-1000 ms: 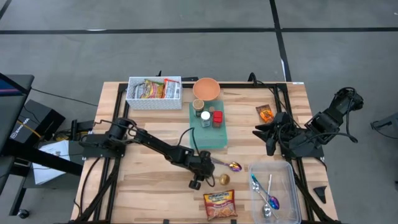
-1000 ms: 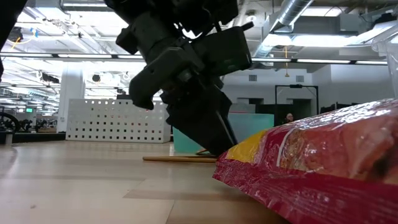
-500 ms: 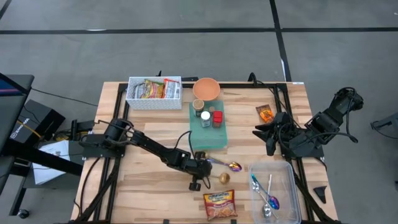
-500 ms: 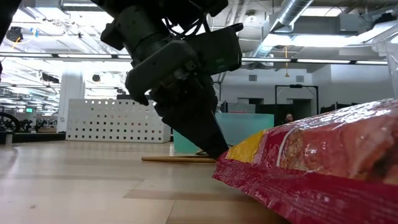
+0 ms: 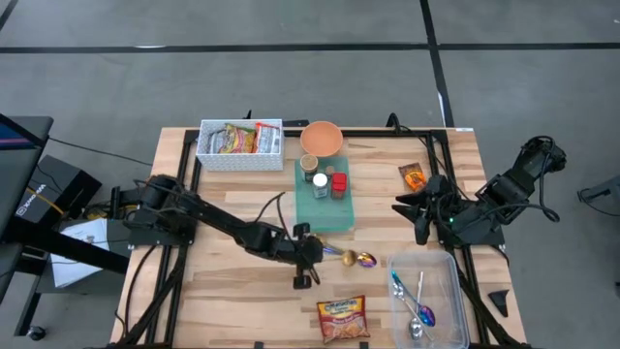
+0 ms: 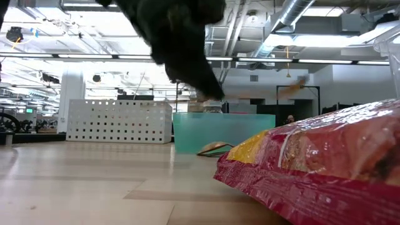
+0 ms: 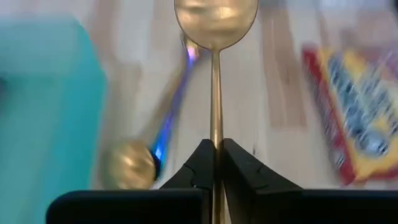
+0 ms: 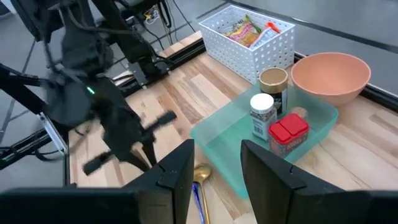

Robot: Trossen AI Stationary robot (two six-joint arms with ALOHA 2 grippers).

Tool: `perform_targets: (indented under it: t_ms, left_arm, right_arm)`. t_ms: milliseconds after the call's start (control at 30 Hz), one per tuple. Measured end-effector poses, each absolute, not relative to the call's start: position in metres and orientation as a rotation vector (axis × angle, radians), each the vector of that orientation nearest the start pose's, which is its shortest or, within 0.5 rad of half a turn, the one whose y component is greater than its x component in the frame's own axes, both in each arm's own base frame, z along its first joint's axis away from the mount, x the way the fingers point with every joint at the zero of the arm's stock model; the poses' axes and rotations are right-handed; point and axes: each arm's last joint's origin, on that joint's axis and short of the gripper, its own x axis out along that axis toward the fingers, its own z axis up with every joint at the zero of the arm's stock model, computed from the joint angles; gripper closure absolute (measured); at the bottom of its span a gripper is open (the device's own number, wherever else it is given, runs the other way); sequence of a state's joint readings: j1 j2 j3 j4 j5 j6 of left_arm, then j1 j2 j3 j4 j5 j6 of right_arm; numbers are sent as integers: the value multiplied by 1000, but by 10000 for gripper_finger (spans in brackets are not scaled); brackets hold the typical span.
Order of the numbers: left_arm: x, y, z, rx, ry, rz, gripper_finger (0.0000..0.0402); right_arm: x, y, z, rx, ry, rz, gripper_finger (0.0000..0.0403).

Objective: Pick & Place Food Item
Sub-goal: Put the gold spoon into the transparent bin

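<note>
Our left gripper reaches low over the table's middle, clamped on a gold spoon lifted off the wood, beside the snack packet. Our right gripper waits part-open at the right edge. The clear bin holds spoons; the white basket holds packets. A second ago, that spoon lay flat.

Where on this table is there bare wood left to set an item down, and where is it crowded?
Bare wood: the strip below the white basket, left of the green tray, and the patch between the orange packet and clear bin. Crowded: around the left gripper, snack bag and spoon.
</note>
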State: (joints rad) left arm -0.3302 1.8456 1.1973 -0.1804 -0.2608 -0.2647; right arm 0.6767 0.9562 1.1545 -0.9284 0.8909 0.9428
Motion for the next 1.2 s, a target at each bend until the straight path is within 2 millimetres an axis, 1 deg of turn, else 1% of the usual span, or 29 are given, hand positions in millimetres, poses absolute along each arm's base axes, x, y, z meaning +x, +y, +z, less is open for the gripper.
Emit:
perform_targets:
  t_ms: [167,300,400,500,633,767,900,1033,1200]
  left_arm:
    - [362,-113,223,-10,637,188,396]
    - [357,-105,240,56,562,328,396]
    - [357,-98,245,115,533,425,396]
    - [359,-89,245,171,536,477,396]
    - [362,-80,249,213,531,517,396]
    - [368,-79,268,233,481,526,396]
    - [369,-80,276,255,470,543,396]
    - [369,-84,280,254,452,540,396]
    - [368,-88,280,258,449,532,396]
  right_arm:
    - [145,81,367,469,355,-461,275]
    - [153,79,366,527,346,-493,275]
    - [164,78,365,562,340,-493,275]
    - [177,77,366,585,310,-504,273]
    - [196,73,362,608,288,-553,252]
    - [215,68,353,673,304,-583,214]
    - [234,65,345,694,307,-601,185]
    - [246,64,341,722,292,-604,179]
    - [255,67,334,736,314,-589,191]
